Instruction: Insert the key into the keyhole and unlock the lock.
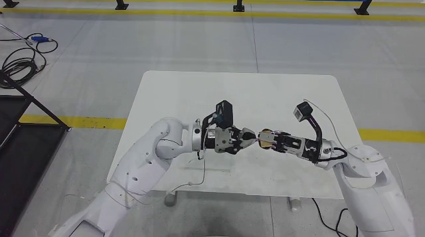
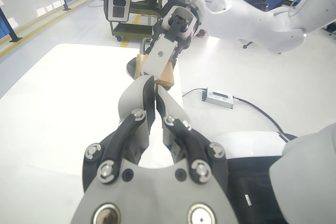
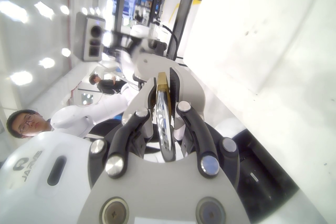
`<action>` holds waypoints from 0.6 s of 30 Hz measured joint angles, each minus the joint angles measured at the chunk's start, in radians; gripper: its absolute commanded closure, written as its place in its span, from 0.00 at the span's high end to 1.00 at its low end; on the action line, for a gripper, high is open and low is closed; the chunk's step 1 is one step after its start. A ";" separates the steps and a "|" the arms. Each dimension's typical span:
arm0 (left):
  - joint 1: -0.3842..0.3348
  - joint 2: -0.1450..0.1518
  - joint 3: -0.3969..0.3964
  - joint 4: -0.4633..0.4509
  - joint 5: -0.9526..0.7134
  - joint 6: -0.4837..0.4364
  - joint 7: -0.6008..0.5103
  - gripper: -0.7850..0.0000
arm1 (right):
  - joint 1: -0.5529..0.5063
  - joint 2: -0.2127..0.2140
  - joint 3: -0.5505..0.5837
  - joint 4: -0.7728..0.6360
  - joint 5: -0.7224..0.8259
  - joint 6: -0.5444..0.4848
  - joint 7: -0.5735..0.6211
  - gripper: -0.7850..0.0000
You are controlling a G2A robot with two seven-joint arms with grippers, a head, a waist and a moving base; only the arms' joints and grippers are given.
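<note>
Left gripper is pinched almost shut, just a hairline slit between the pads, and it is clamped on the key. Right gripper is clamped on the lock, one pad on each flat face.

- bench: white top. Both grippers meet tip to tip over roughly its middle, raised off the surface. Far edge and both side edges sit well apart from the tips. Each arm comes in over its own near corner, so the near side is the crowded one.
- power brick: on the floor with its cable, past the bench's edge, well apart from the grippers.
- lock: brass body, off the bench, gripped across the middle. Its bottom face points at the left gripper.
- shackle: chrome, runs back between the right fingers toward that wrist. Cannot tell whether it is latched.
- key: only a brass sliver shows past the left fingertips, touching the lock's bottom face. How deep it sits, cannot tell.
</note>
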 measured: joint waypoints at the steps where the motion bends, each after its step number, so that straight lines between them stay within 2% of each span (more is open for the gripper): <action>1: 0.001 0.000 -0.001 -0.003 0.014 0.002 0.006 0.00 | 0.000 0.000 0.000 0.000 0.000 0.000 0.000 0.00; 18: 0.021 0.009 -0.011 -0.034 0.177 -0.008 0.119 0.00 | 0.000 0.000 0.000 0.000 0.000 0.000 0.000 0.00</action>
